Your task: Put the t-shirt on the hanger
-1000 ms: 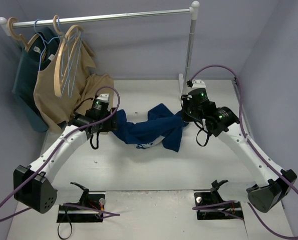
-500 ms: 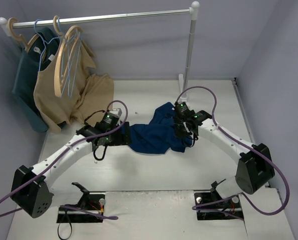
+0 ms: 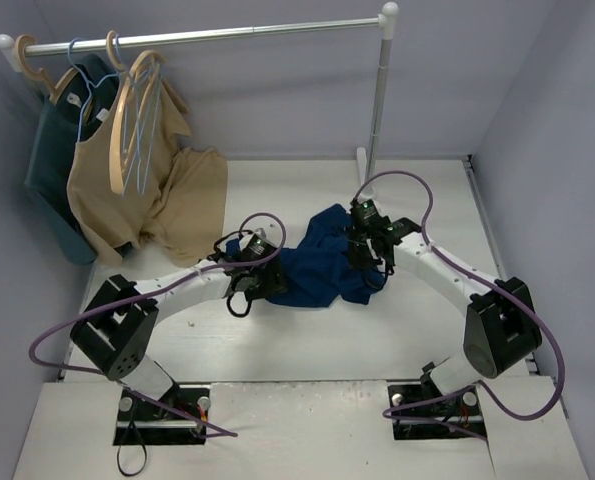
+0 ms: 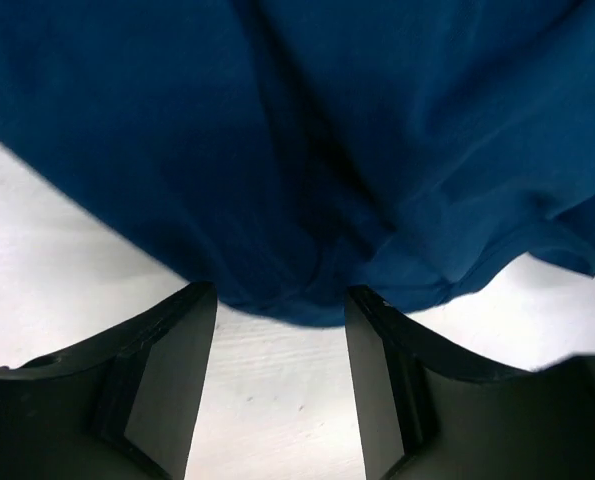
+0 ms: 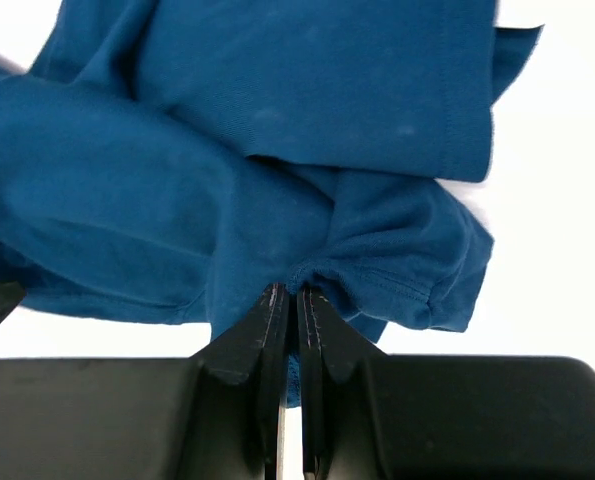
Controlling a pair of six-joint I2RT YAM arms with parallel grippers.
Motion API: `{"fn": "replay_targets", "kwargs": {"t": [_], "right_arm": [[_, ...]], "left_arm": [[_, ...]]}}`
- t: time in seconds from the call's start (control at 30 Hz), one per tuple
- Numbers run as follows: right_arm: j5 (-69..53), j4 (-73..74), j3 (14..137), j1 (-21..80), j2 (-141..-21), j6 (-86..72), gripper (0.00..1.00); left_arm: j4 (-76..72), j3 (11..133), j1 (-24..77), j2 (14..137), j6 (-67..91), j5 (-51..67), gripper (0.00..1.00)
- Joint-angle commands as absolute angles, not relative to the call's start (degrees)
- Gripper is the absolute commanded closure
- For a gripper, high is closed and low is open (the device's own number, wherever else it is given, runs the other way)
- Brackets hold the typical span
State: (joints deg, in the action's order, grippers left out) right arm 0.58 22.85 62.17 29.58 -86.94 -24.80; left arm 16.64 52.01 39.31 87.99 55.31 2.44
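The navy-blue t-shirt (image 3: 322, 268) lies crumpled on the white table between both arms; its print is hidden. My left gripper (image 3: 264, 278) sits at the shirt's left edge. In the left wrist view it (image 4: 279, 294) is open, with the shirt's edge (image 4: 277, 150) just at its fingertips and nothing pinched. My right gripper (image 3: 363, 247) is at the shirt's right side. In the right wrist view it (image 5: 287, 292) is shut on a fold of the t-shirt (image 5: 277, 130). The thin light-blue hanger (image 3: 85, 95) hangs on the rail at the far left, apart from both grippers.
A metal rail (image 3: 207, 36) spans the back, with its upright pole (image 3: 377, 100) just behind the right gripper. A tan garment (image 3: 167, 190) on a wooden hanger (image 3: 127, 110) and a dark teal garment (image 3: 47, 160) hang at the left. Purple-grey walls close in on the sides.
My left gripper has moved right, toward the right gripper. The right gripper came left and down. The shirt, stretched between them before, has bunched into a heap.
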Motion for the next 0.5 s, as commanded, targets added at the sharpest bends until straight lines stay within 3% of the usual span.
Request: {"fn": "replay_targets", "kwargs": {"t": [0.0, 0.17, 0.27, 0.3, 0.33, 0.37, 0.47], "right_arm": [[0.53, 21.09, 61.61, 28.13, -85.7, -23.91, 1.0], [-1.67, 20.39, 60.12, 26.28, -85.08, -23.56, 1.0], [-2.28, 19.86, 59.68, 25.67, -85.43, -23.29, 1.0], [-2.29, 19.86, 59.59, 25.49, -85.52, -23.12, 1.0], [-2.29, 19.95, 59.68, 25.4, -85.52, -23.03, 1.0], [-2.2, 20.13, 60.2, 25.23, -85.43, -22.85, 1.0], [-0.18, 22.23, 62.48, 24.7, -84.38, -21.27, 1.0]], "left_arm": [[11.43, 56.68, 39.2, 88.59, 58.01, 1.41, 0.47], [12.66, 57.92, 39.02, 91.49, 58.53, 0.62, 0.51], [11.52, 57.22, 38.32, 92.2, 59.15, 0.53, 0.69], [11.77, 57.3, 38.15, 92.28, 59.06, 0.53, 0.86], [12.3, 58.17, 37.97, 91.94, 58.71, 0.53, 0.95], [13.17, 58.97, 37.88, 91.5, 57.58, 0.61, 1.0], [18.35, 63.79, 37.79, 87.81, 52.85, -3.85, 1.0]]}}
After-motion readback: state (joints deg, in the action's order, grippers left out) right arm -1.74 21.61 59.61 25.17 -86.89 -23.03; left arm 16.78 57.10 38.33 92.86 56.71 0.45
